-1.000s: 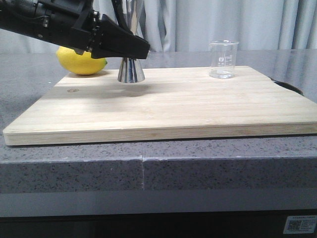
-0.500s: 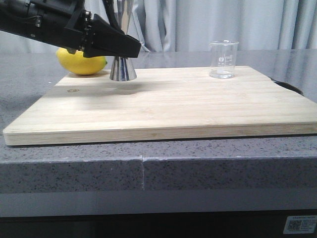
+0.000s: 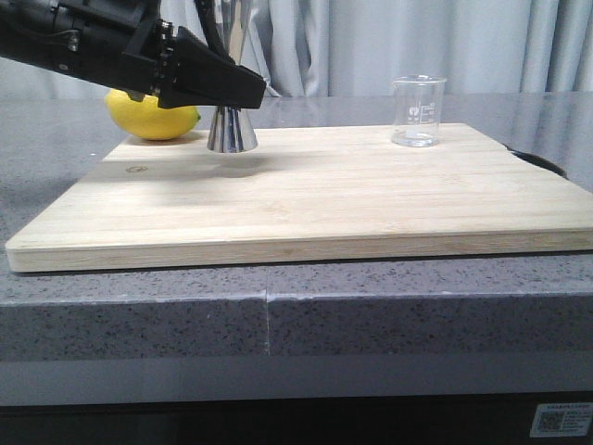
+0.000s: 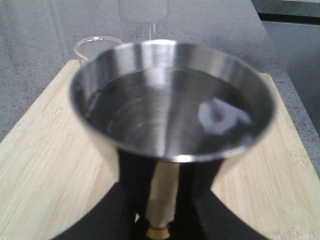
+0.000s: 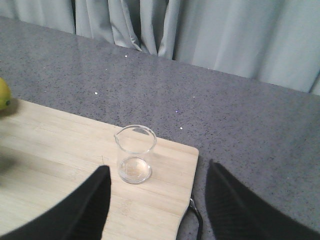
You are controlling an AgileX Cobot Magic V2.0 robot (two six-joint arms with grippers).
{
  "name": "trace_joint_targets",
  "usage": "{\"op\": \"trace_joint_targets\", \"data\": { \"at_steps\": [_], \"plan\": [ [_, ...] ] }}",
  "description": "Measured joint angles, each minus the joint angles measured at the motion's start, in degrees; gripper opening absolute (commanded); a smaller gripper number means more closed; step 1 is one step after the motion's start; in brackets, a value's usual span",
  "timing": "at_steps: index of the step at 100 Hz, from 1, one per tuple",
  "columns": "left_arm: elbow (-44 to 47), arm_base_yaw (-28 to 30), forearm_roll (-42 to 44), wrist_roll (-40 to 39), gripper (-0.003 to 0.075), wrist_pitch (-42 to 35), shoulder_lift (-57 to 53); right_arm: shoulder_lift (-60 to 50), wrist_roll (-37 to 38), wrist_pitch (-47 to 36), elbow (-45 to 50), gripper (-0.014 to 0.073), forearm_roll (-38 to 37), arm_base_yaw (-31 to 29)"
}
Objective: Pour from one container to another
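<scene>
The steel jigger (image 3: 232, 130) stands upright at the back left of the wooden board (image 3: 324, 195), its base on or just above the wood. My left gripper (image 3: 252, 93) is shut on its narrow waist. In the left wrist view the jigger's wide cup (image 4: 170, 100) fills the picture above the black fingers (image 4: 135, 190). I cannot tell whether there is liquid in it. The clear glass beaker (image 3: 419, 111) stands alone at the back right of the board and looks nearly empty. My right gripper (image 5: 157, 170) is open, away from the beaker (image 5: 134, 155).
A yellow lemon (image 3: 148, 116) lies on the board's back left corner, close to the left arm. A dark metal loop (image 3: 537, 159) sticks out at the board's right edge. Grey curtains hang behind the counter.
My left gripper has carried the jigger a little to the left and towards the back of the board. The beaker has stayed where it was.
</scene>
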Motion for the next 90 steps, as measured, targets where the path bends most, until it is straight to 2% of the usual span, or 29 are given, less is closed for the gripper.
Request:
{"op": "trace_joint_targets", "data": {
  "at_steps": [90],
  "plan": [
    [0.00,0.00,0.39,0.58,-0.0011,0.00,0.00,0.00,0.00,0.00,0.00,0.0377,0.09,0.00]
  ]
}}
